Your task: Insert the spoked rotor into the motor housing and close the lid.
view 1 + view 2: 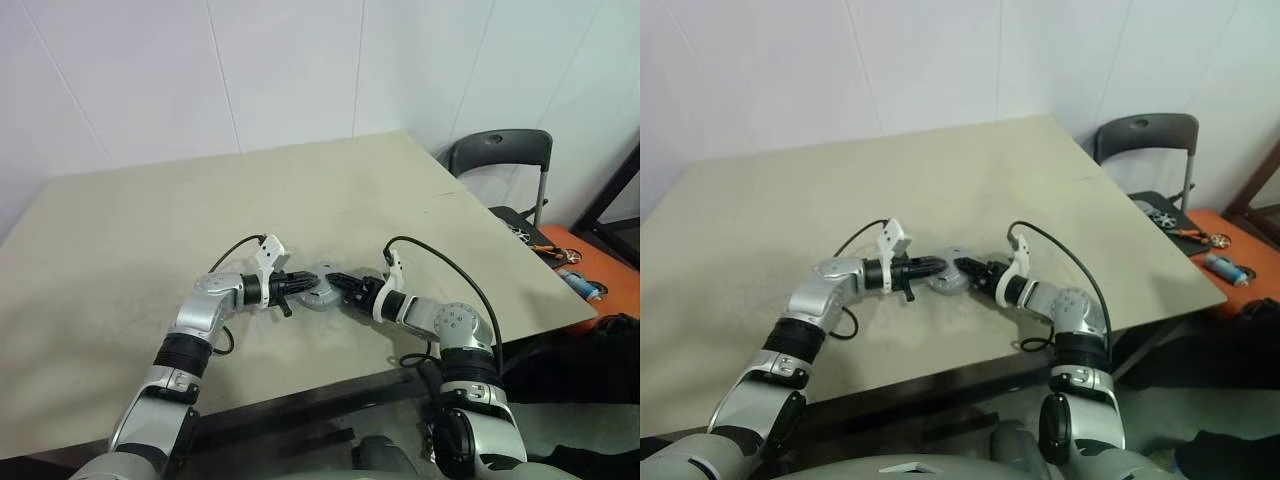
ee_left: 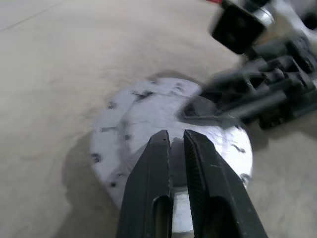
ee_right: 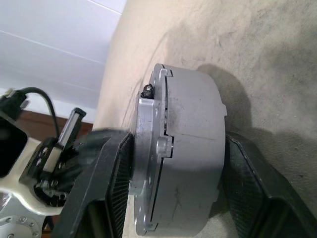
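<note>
Gripping motor housing top and bottom, right claw, table

Workshop or lab: bare worktable, white panel walls, folding chair.

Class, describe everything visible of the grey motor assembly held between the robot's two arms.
The motor assembly is a thick, round drum of dull grey metal with a flat flanged lid seated on one face, small bolts and notches at the seam. It sits between both arms above the beige table. The right tool clamps it across lid and back; the shut left tool moves just over its flat face.
</note>
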